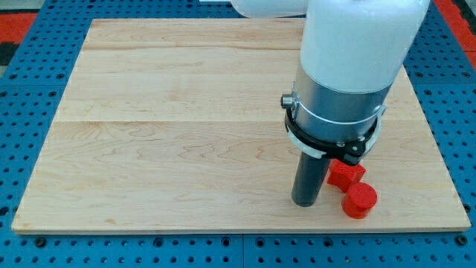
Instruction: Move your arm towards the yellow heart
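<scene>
Yellow heart: not visible, possibly hidden behind the arm. No claw is fitted; my tip (pixel 306 202) rests just left of two red blocks (pixel 352 188) on the surface (pixel 171 149). Locate it before sweeping.

the arm (pixel 349 67) is cut off by the view's top and partly hides one red block (pixel 343 173); its shape is unclear.

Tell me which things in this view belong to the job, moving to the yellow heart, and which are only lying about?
For the job:
- my tip, just left of the red blocks
- yellow heart: not visible in this view

Lying about:
- red block, shape unclear, partly hidden by the arm
- red cylinder
- wooden board
</scene>
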Motion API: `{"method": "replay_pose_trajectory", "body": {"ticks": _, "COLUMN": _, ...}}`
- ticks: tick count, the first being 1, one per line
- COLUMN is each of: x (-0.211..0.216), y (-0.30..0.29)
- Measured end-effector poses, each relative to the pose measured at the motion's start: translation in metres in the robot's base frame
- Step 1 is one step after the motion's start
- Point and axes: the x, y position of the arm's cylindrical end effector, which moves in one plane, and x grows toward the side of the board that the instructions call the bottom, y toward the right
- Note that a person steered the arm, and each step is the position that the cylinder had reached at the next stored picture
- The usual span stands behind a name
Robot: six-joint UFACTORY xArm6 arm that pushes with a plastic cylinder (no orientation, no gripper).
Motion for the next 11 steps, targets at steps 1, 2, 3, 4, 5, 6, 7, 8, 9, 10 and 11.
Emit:
{"method": "replay_pose_trajectory", "body": {"ticks": 1, "x": 0.013, "y": 0.000}}
{"method": "replay_pose_trajectory", "body": {"ticks": 2, "x": 0.032, "y": 0.004}}
{"method": "replay_pose_trajectory", "body": {"ticks": 3, "x": 0.042, "y": 0.038}}
{"method": "replay_pose_trajectory", "body": {"ticks": 4, "x": 0.041, "y": 0.110}}
{"method": "replay_pose_trajectory", "body": {"ticks": 5, "x": 0.032, "y": 0.178}}
{"method": "replay_pose_trajectory", "body": {"ticks": 6, "x": 0.008, "y": 0.193}}
{"method": "replay_pose_trajectory", "body": {"ticks": 7, "x": -0.030, "y": 0.197}}
{"method": "replay_pose_trajectory", "body": {"ticks": 8, "x": -0.056, "y": 0.181}}
{"method": "replay_pose_trajectory", "body": {"ticks": 9, "x": -0.092, "y": 0.180}}
{"method": "replay_pose_trajectory", "body": {"ticks": 10, "x": -0.118, "y": 0.165}}
{"method": "replay_pose_trajectory", "body": {"ticks": 11, "x": -0.131, "y": 0.124}}
